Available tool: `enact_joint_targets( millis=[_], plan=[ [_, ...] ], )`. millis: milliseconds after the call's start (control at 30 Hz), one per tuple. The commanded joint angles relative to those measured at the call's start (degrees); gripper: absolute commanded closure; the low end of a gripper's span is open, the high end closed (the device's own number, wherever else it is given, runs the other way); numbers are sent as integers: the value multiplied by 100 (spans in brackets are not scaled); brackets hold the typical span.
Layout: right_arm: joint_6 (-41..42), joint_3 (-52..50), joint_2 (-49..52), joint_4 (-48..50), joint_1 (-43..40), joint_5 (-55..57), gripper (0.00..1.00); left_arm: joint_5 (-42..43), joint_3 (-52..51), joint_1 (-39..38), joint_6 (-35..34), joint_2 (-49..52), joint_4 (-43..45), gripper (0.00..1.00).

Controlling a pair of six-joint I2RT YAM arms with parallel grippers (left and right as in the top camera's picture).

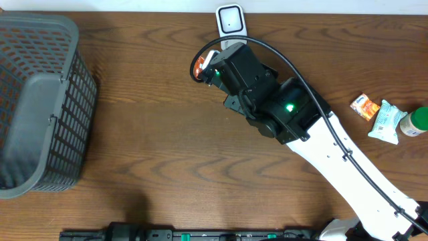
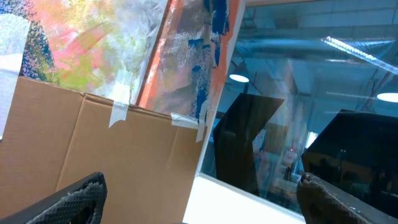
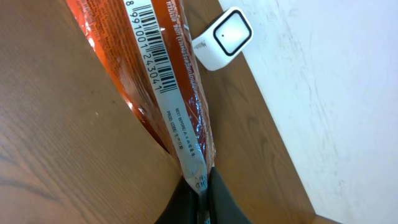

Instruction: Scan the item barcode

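The item is an orange packet [image 3: 155,74] with a white strip that carries its barcode [image 3: 152,46]. My right gripper [image 3: 200,193] is shut on the packet's lower end and holds it above the wooden table. The white scanner [image 3: 222,38] sits just beyond the packet at the table's far edge. From overhead, the packet [image 1: 200,65] sticks out at the left of the right gripper [image 1: 210,68], a little below and left of the scanner [image 1: 231,20]. My left gripper [image 2: 199,190] is open with nothing between its fingers [image 2: 81,199]; it points at cardboard and a window, away from the table.
A grey mesh basket [image 1: 40,100] fills the left side of the table. At the right edge lie a small orange packet [image 1: 364,107], a white and green pouch [image 1: 386,122] and a green-capped bottle [image 1: 416,122]. The right arm [image 1: 348,161] crosses the table diagonally.
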Motion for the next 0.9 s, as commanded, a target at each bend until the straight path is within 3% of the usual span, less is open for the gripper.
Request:
enact_joint_targets(
  millis=[0, 100, 300, 433, 567, 867],
  plan=[
    [-44, 85, -31, 28, 55, 219, 98, -50, -7, 26, -31, -28, 22, 2],
    [-39, 85, -31, 31, 52, -39, 98, -50, -7, 26, -31, -31, 22, 2],
    [446, -72, 61, -304, -380, -2308, 98, -50, -9, 26, -33, -28, 20, 2],
    [693, -1045, 114, 208, -702, -2039, 99, -50, -7, 26, -31, -31, 22, 2],
    [739, -2815, 221, 1954, -739, -1497, 99, -50, -7, 26, -31, -28, 22, 2],
    [1193, -4747, 367, 4159, -562, 39, 98, -50, -7, 26, -31, -31, 22, 2]
  ],
)
